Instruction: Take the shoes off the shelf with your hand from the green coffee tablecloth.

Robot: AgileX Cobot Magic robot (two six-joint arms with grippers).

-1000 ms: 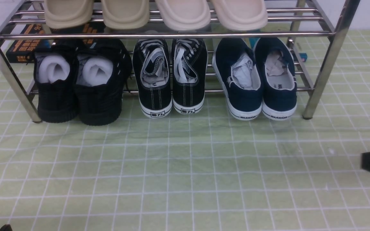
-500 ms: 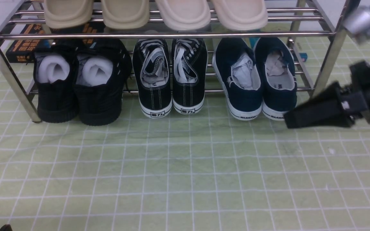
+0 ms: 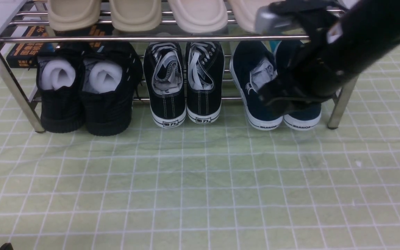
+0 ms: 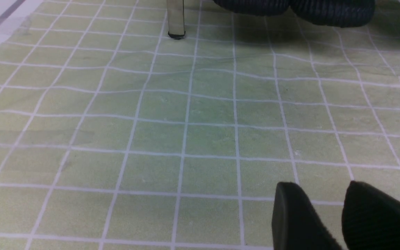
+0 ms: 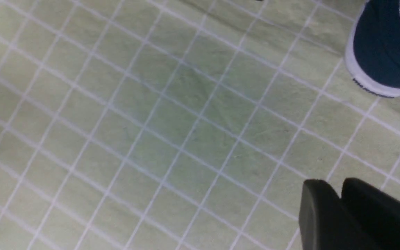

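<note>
The navy blue shoes (image 3: 260, 113) stand on the lower tier of the chrome shelf (image 3: 151, 38), at its right end, heels toward me. My right arm reaches in from the upper right and hides most of the right shoe (image 3: 304, 118). My right gripper (image 3: 267, 97) is slightly open and empty in front of the pair. In the right wrist view the gripper (image 5: 332, 184) hovers over the green tablecloth (image 5: 172, 132), with one navy heel (image 5: 380, 52) beyond it. My left gripper (image 4: 319, 185) is open and empty, low over the cloth.
Black laced sneakers (image 3: 186, 83) and all-black shoes with foam rolls (image 3: 85, 90) share the lower tier. Beige slippers (image 3: 168, 14) lie on the top tier. A dark book (image 3: 26, 48) lies behind the shelf. A shelf leg (image 4: 175, 17) stands ahead of my left gripper.
My right arm has swung up and left from the right edge, and now covers the right navy shoe. The shoes and the left arm have not moved.
</note>
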